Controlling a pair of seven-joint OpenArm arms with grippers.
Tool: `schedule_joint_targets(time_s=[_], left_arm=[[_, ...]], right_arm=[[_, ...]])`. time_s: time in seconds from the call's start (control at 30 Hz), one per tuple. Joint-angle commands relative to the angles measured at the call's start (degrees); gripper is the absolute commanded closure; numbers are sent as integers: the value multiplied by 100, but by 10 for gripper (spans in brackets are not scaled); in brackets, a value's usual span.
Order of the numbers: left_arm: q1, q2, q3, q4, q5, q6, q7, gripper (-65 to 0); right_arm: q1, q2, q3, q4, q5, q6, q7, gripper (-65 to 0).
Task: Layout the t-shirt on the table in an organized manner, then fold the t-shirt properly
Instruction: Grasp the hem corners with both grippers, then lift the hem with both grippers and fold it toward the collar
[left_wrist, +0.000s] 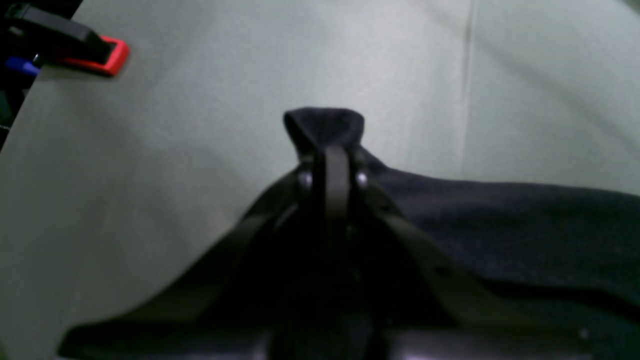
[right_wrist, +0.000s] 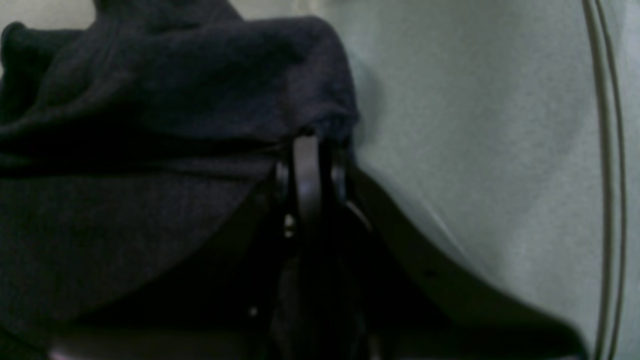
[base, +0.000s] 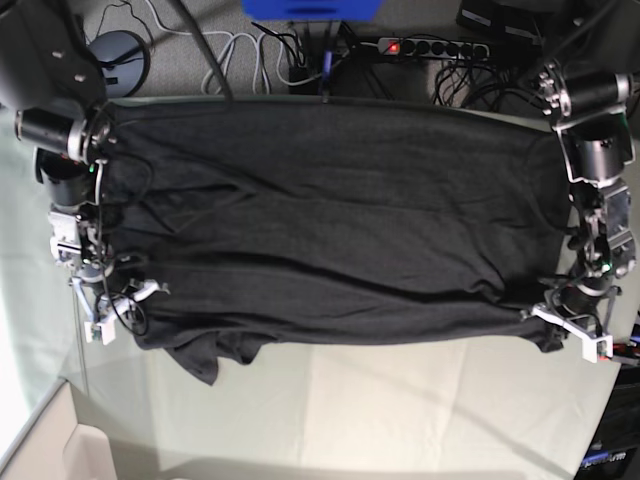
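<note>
Shirt (base: 330, 220) fabric lies spread across most of the desk (base: 400, 400), reaching from the far edge to about the middle, with the near strip of the desk bare. Its near hem runs unevenly, and a loose flap, perhaps a sleeve, hangs out past the hem toward the near left corner in the base view.

Each wrist view shows an end effector pinched fully shut on a small peak of the dark knit. The left end effector (left_wrist: 334, 150) holds a corner tuft near the desk's right edge in the base view, close to a red clamp (left_wrist: 107, 55). The right end effector (right_wrist: 312, 145) grips a bunched fold at the opposite edge, with the shirt heaped beside it.

Several things could go wrong from here, in my judgement. Both grips look shallow, catching only a nub of cloth, so a pull could let the soft knit slip free. The right grip may hold several layers, since the cloth there is bunched; lifting would then drag a wad rather than one edge. If the arms move unevenly, the hem will skew and the wrinkles across the middle will set into the fold. The stray flap could tuck underneath unnoticed. The left arm could also snag the clamp.
</note>
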Motion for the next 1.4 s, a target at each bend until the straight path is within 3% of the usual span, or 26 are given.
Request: schedule_joint_targets(time_s=[0.0,0.23,0.37,0.53,0.63,0.8,1.03,1.23,1.37], left_arm=[[-141,-99,-26,105,-69,-32,-145,-1],[-141,-99,-35,123,-69,-32,-145,-1],[-150,-99,-35,255,-69,-32,-145,-1],[-150,-152,-35,431,-632,-32,-136,-1],[-141,-169,-26,439,-957,-32,-110,-1],[-132,-161,-26,439,-1019,-32,-101,-1],[61,-178,-44,624,-1037,-32,-101,-1],[677,-134,-650,1371,-1037,-32,-92,-1],[1151,-64,-879,1679,-1037,-67,-92,-1]], right_arm=[[144,16,-19,132,-65,49,-170,0],[-164,7,34,1442,-39,84,-231,0],[-445,-46,500,2180,-39,102,-240,0],[-639,-160,904,2638,-39,620,-249,0],[-850,-266,992,2972,-39,743,-249,0],[-1281,-450,1133,3816,-39,1077,-249,0],[-2081,-582,1133,4774,-39,1104,-249,0],[-2626,-635,1115,5020,-30,1113,-249,0],[-2925,-644,1177,5187,-30,1587,-249,0]])
